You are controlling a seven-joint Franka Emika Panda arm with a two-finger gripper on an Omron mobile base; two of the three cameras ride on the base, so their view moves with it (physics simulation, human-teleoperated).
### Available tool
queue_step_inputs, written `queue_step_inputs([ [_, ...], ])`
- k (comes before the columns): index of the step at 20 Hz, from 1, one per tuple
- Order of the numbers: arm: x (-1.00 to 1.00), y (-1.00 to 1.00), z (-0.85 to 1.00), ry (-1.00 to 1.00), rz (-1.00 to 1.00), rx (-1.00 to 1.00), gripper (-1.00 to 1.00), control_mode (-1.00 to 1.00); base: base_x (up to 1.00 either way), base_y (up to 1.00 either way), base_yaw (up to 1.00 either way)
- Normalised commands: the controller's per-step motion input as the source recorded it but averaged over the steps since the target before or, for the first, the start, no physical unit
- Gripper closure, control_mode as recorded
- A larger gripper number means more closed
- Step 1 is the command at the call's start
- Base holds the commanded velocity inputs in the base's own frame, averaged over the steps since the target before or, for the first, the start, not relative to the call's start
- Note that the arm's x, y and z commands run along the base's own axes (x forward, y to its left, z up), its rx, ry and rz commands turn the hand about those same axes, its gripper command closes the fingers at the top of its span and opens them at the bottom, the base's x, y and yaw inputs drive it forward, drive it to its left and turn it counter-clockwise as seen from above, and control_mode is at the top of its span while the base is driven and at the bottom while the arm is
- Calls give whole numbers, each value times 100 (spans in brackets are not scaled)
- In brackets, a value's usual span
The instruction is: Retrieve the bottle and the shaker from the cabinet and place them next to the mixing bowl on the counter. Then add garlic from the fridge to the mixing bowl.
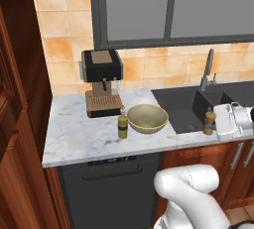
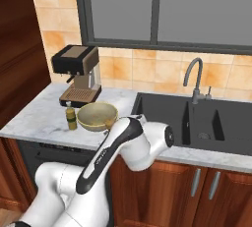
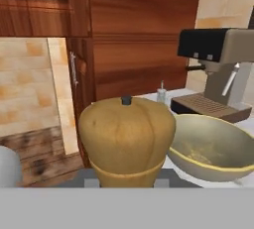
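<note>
The shaker [image 3: 126, 141], a tan wooden mill, sits clamped in the gripper [image 1: 218, 122] at right of the left base view, over the sink edge. At centre, the bottle [image 1: 122, 126] already stands just beside the mixing bowl [image 1: 147, 118] on the counter [image 1: 74, 139]. Setting the shaker down and fetching garlic remain.

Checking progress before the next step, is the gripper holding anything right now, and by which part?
Yes: the gripper is shut on the brown wooden shaker, gripping it low on its body, beside the mixing bowl.

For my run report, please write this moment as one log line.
gripper: shut on shaker | location: over sink edge | bottle: on counter beside mixing bowl | garlic: pending
</note>
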Motion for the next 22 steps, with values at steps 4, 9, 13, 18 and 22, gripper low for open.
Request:
queue_step_inputs([
  [4, 48, -3, -52, 4, 22, 20, 100, -100, 0, 0, 0],
  [9, 33, 4, -58, 6, 30, 19, 100, -100, 0, 0, 0],
  [13, 60, 0, -24, -5, 4, 1, 100, -100, 0, 0, 0],
  [18, 50, 1, -34, -4, 0, 0, 100, -100, 0, 0, 0],
  [22, 35, 12, -59, -7, 0, 0, 100, -100, 0, 0, 0],
])
